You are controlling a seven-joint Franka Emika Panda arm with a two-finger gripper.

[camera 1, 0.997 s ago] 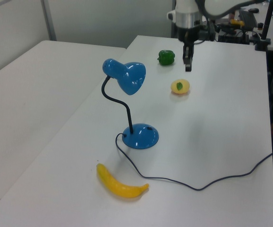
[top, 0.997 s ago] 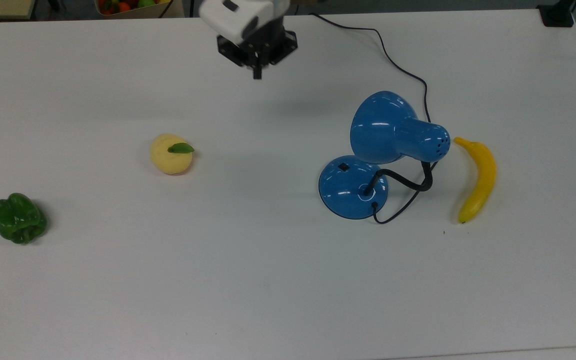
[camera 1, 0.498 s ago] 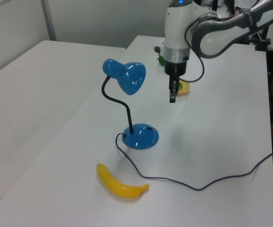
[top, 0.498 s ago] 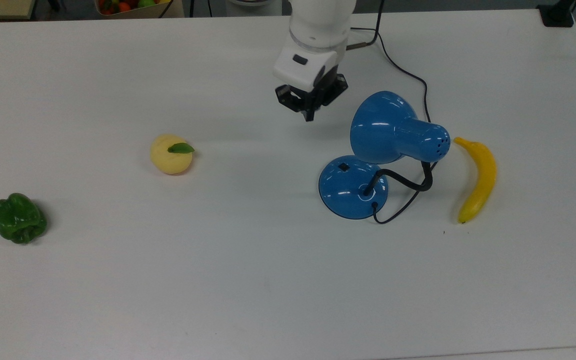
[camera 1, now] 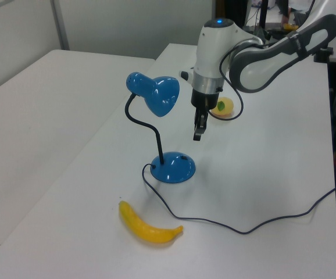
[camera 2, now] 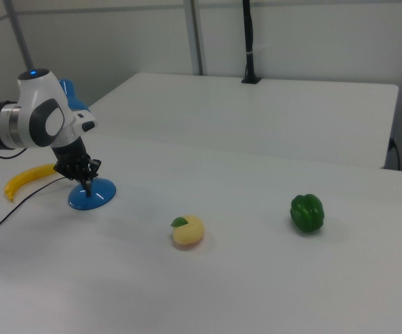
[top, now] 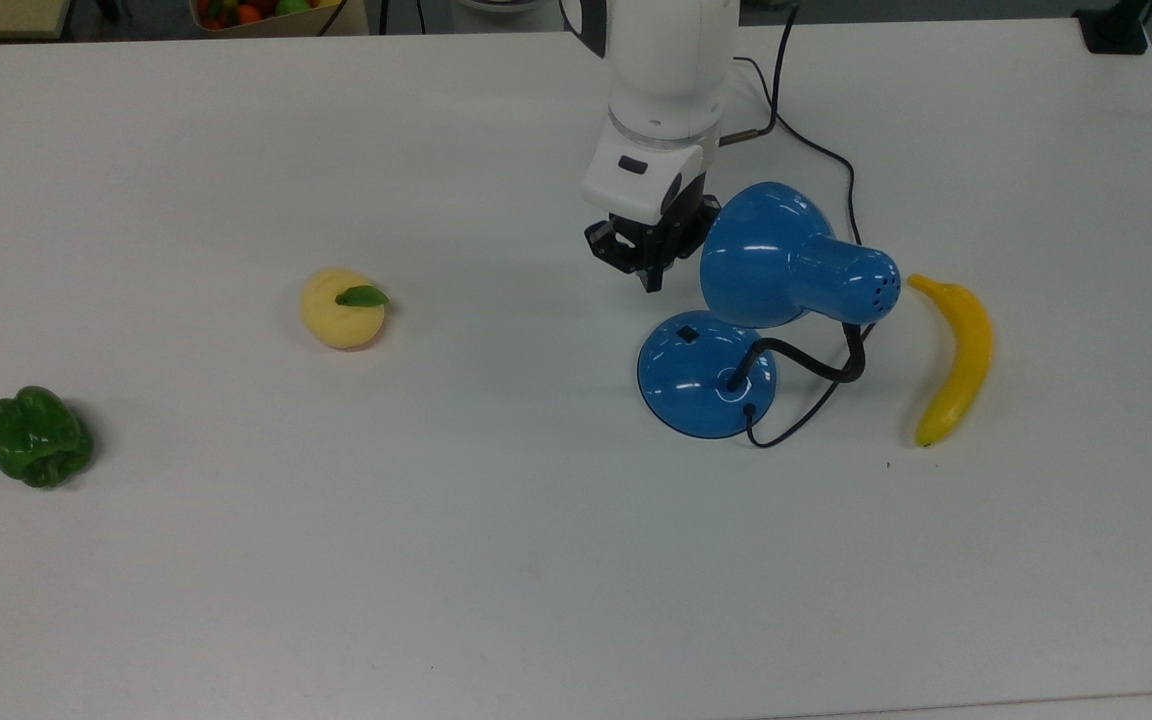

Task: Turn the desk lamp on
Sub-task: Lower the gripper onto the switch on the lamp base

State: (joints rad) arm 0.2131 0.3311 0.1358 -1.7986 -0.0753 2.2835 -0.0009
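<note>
Blue lamp (top: 736,330) stands on the white table (top: 436,560) in the top view, base beside the banana (top: 956,355), switch (top: 687,334) at the base's upper left. Jaws (top: 650,281) appear clenched, tip just above the switch in the picture. Left view: jaws (camera 1: 197,135) hang above the base (camera 1: 174,168), apart from it, beside the shade (camera 1: 162,96). Right view: tip (camera 2: 87,189) near the base (camera 2: 92,196). Recommended: move across to the switch, then descend, clear of the shade, press the switch centrally without tipping the base.
</note>
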